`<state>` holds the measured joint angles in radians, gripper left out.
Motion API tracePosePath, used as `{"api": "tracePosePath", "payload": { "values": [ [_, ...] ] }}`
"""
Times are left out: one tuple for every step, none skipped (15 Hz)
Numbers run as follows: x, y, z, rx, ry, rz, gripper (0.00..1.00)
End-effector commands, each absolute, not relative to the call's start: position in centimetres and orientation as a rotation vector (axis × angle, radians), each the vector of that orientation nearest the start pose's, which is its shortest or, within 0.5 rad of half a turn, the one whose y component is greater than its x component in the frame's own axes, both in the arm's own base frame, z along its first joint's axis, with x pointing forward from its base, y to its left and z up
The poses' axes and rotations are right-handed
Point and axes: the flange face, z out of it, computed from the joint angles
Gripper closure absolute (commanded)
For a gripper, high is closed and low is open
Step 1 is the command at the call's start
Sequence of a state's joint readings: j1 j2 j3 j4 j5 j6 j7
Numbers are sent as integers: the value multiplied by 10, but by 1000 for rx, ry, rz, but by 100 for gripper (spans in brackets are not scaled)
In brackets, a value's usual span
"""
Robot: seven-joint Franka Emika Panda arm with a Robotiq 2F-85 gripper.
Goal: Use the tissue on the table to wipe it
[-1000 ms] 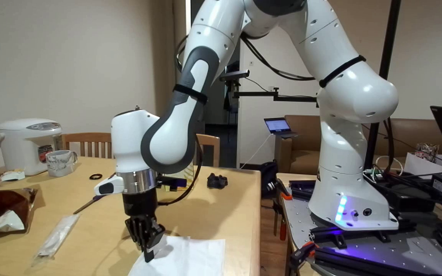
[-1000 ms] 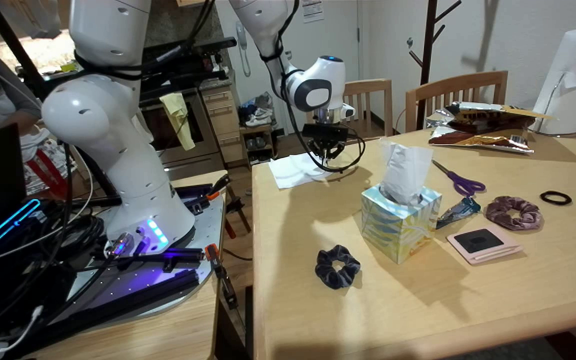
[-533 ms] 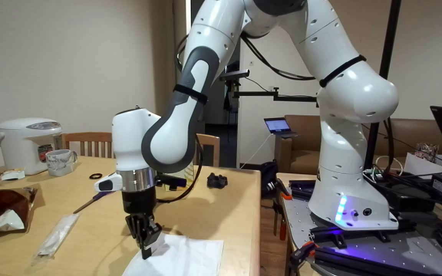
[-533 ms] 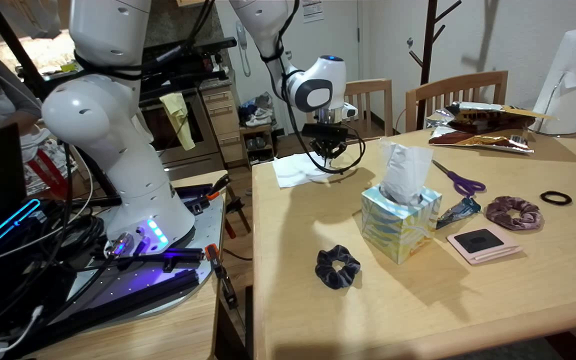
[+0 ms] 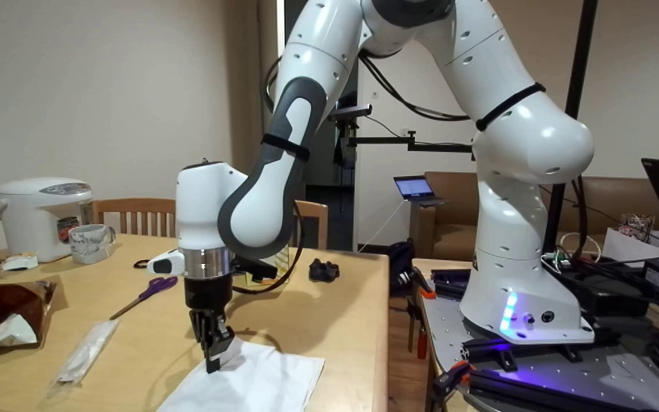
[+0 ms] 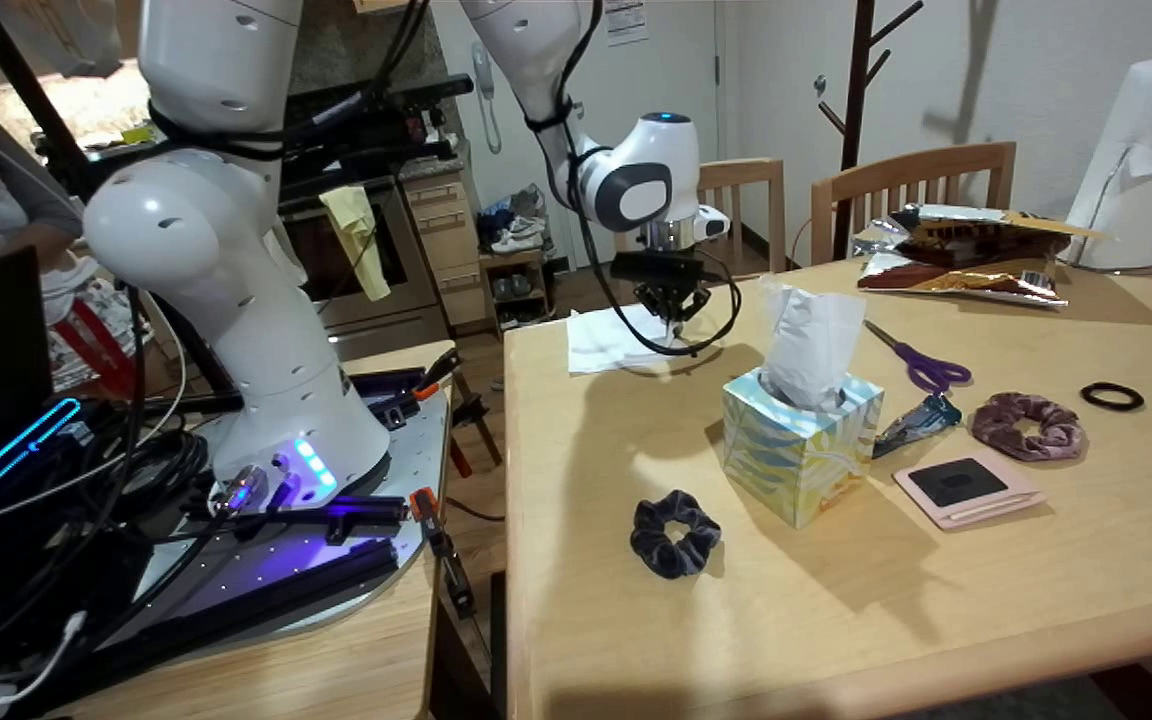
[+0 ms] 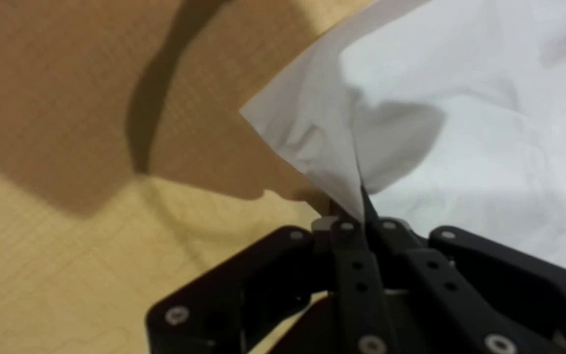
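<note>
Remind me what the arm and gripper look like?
The arm is glossy white with dark grey trim, black straps, black cables, a silver collar and a bluish light strip on its base. The gripper is black, angular, with round silvery screw heads.

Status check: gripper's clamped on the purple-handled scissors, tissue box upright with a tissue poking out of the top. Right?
Wrong on the grip: the gripper is clamped on the white tissue, as the wrist view shows. The purple-handled scissors lie on the table, clear of the fingers, in both exterior views. The tissue box is upright with another tissue poking out, as you say.
</note>
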<state>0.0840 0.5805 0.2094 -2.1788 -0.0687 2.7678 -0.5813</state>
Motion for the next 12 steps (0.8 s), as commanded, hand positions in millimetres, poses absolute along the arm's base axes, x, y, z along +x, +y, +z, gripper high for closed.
{"api": "tracePosePath", "payload": {
  "values": [
    [519,135,94,-2835,-1221,-16,100],
    [517,132,92,-2843,-1193,-11,100],
    [516,130,91,-2859,-1165,-8,100],
    [515,128,91,-2869,-1137,-5,100],
    [513,126,90,-2875,-1113,1,100],
    [511,124,89,-2883,-1088,5,100],
    [510,121,88,-2893,-1058,9,100],
    [508,118,87,-2906,-1025,10,100],
    [506,114,87,-2924,-980,11,100],
    [504,112,87,-2922,-951,3,100],
    [502,107,86,-2938,-912,-4,100],
    [499,104,84,-2945,-881,-9,100]
  ]
}}
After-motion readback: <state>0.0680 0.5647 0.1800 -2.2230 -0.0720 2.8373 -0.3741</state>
